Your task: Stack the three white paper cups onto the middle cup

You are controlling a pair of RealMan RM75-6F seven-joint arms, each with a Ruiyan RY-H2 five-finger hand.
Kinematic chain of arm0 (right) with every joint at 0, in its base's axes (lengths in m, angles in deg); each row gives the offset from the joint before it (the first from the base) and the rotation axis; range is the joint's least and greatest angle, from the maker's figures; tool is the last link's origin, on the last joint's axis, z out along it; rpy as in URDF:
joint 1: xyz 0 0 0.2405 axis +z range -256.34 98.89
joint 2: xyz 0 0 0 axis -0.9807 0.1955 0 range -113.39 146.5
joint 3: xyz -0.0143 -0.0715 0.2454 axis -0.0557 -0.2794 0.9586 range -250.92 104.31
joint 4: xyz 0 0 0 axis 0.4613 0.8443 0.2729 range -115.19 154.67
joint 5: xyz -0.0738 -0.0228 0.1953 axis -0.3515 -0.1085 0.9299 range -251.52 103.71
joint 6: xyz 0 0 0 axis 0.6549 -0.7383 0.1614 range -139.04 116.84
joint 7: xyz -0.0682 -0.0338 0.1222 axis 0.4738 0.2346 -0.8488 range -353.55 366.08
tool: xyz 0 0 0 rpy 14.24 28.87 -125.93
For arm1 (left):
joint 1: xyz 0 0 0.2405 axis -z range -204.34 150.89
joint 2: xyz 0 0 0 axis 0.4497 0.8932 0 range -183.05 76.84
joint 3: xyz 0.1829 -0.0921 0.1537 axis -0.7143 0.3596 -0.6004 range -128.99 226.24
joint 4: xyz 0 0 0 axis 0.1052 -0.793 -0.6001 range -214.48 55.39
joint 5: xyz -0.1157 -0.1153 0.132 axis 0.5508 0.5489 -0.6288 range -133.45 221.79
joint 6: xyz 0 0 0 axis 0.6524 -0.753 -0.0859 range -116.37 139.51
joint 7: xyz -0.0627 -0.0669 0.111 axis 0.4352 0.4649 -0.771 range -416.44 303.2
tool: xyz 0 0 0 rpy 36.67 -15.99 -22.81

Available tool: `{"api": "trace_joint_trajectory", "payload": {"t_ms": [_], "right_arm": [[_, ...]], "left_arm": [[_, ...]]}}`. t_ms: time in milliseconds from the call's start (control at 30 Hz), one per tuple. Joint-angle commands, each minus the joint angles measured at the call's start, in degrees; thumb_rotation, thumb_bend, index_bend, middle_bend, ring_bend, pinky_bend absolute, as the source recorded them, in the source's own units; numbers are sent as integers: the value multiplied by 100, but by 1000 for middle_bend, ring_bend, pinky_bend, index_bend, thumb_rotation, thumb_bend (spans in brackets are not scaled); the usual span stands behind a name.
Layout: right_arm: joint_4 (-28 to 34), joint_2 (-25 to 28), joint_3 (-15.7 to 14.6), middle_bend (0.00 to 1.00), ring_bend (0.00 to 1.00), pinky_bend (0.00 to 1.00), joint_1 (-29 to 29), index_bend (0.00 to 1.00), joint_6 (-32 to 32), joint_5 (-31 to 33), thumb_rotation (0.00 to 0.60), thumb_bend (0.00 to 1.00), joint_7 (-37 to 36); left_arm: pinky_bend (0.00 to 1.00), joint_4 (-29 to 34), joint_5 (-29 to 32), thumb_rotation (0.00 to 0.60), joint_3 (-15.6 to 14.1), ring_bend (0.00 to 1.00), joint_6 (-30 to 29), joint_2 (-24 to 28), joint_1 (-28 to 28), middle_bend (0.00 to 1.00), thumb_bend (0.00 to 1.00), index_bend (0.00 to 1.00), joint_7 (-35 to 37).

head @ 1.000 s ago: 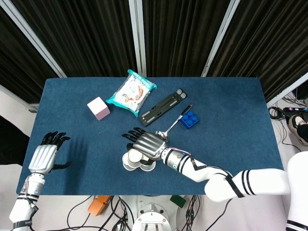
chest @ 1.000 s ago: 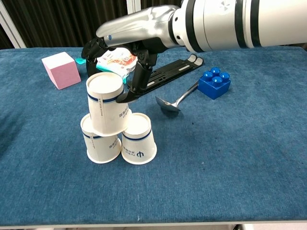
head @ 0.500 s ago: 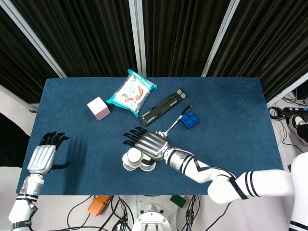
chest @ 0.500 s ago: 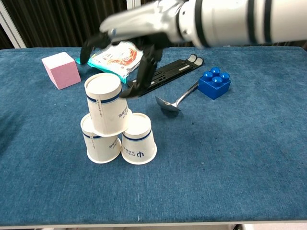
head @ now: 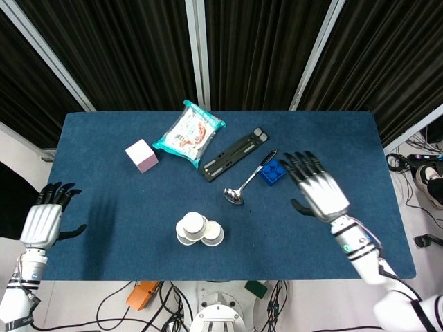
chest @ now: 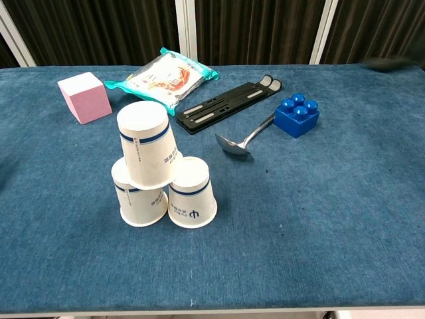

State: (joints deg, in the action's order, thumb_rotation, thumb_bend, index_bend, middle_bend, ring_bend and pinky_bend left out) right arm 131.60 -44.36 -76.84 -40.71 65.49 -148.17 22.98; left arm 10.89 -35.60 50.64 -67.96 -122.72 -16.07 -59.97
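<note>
Head view. The three white paper cups (head: pixel 199 229) sit inverted in a tight cluster at lower centre of the blue table (head: pixel 346 159). The right hand (head: pixel 317 192), at right of frame, is open with fingers spread and holds nothing; the left hand (head: pixel 43 223), at the lower left edge, is likewise open and empty. Both lie well apart from the cups, so nothing steadies the pile.

Chest view. Neither hand is clearly visible. The top cup (chest: pixel 146 146) rests tilted across two base cups (chest: pixel 166 196) standing side by side, touching. This reads as a pyramid, not a nested stack; the tilt suggests it could slip. A ladle (chest: pixel 242 140), blue brick (chest: pixel 296 114) and pink cube (chest: pixel 84 97) lie beyond.
</note>
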Motion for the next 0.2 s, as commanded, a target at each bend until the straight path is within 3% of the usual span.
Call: {"api": "trace_joint_trajectory", "payload": {"t_ms": [33, 200], "right_arm": [[-779, 205, -612, 65, 0, 0, -1223, 0, 1023, -679, 600, 421, -1208], [-1457, 0, -694, 64, 0, 0, -2009, 0, 1612, -860, 600, 421, -2011]], "left_arm": [[0, -47, -111, 600, -22, 48, -163, 14, -108, 113, 162, 210, 92], [0, 27, -276, 600, -93, 49, -375, 85, -258, 113, 160, 210, 209]]}}
